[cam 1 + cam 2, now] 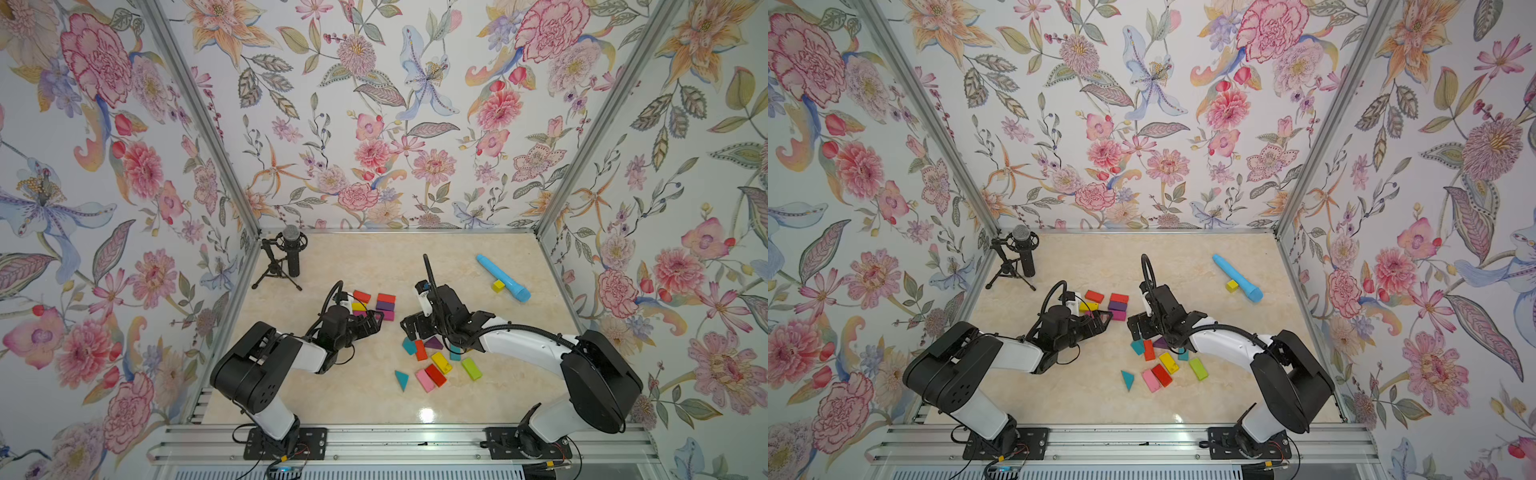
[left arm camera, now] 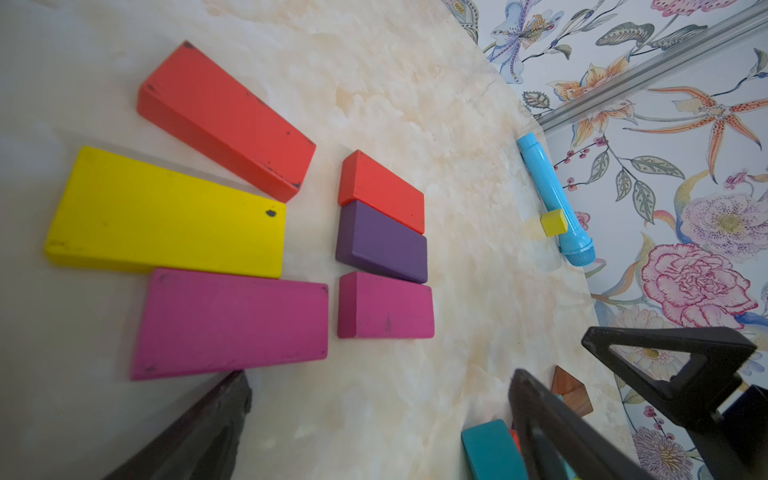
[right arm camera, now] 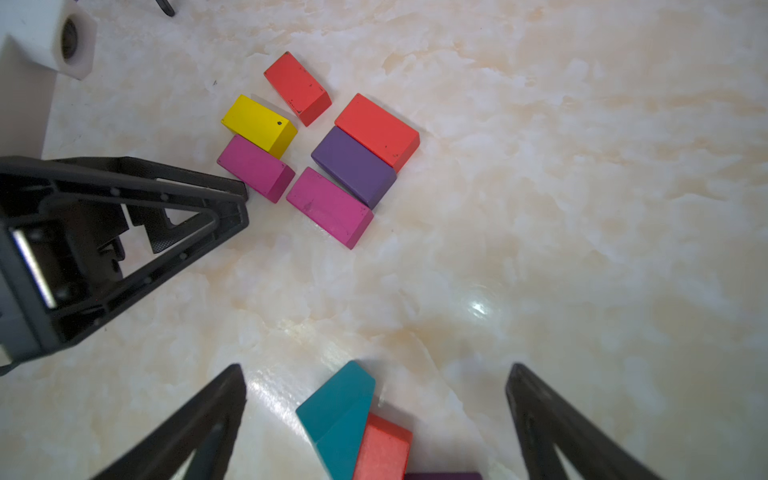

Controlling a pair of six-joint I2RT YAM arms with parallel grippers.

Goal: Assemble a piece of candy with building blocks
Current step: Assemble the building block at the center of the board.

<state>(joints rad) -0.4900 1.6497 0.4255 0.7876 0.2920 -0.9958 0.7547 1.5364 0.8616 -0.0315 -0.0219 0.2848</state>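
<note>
Six building blocks lie flat in two columns: red [image 2: 224,120], yellow [image 2: 166,214] and magenta [image 2: 232,322] bricks, then red [image 2: 382,191], purple [image 2: 382,241] and magenta [image 2: 386,305] ones. In both top views this group [image 1: 376,305] [image 1: 1106,305] lies just beyond my left gripper [image 1: 376,322] [image 2: 378,386], which is open and empty. My right gripper [image 1: 409,326] [image 3: 376,372] is open above the edge of a loose pile [image 1: 436,361], over a teal block [image 3: 338,411] and an orange-red brick [image 3: 382,451], touching neither.
A light-blue tube [image 1: 503,277] with a small yellow cube [image 1: 498,285] beside it lies at the back right. A microphone on a tripod [image 1: 289,255] stands in the back left corner. A teal triangle [image 1: 401,380] lies apart at the front. Floral walls enclose three sides.
</note>
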